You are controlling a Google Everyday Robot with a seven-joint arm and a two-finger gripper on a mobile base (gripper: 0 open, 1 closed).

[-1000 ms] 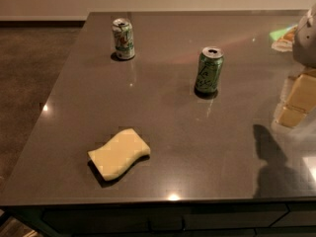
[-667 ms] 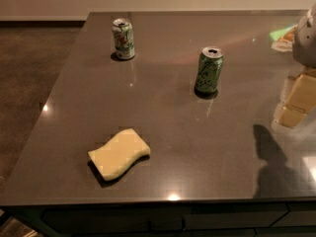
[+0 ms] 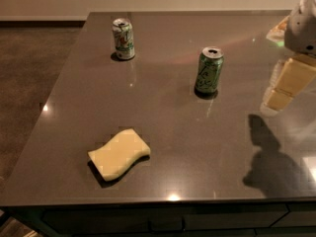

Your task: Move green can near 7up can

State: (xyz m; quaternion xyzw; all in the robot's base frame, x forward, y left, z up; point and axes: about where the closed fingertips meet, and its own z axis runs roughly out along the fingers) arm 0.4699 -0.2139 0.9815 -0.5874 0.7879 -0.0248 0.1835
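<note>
The green can (image 3: 209,70), green with dark script and a silver top, stands upright near the middle of the dark table (image 3: 163,122). The 7up can (image 3: 123,38), white and light green with red marks, stands upright at the back left, well apart from the green can. My gripper (image 3: 284,86) hangs above the table at the right edge of the view, to the right of the green can and not touching it. It holds nothing that I can see. Its shadow falls on the table in front of it.
A yellow sponge (image 3: 119,153) lies flat near the table's front left. The arm's pale body (image 3: 303,26) fills the upper right corner. The table's left edge drops to a brown floor (image 3: 29,83).
</note>
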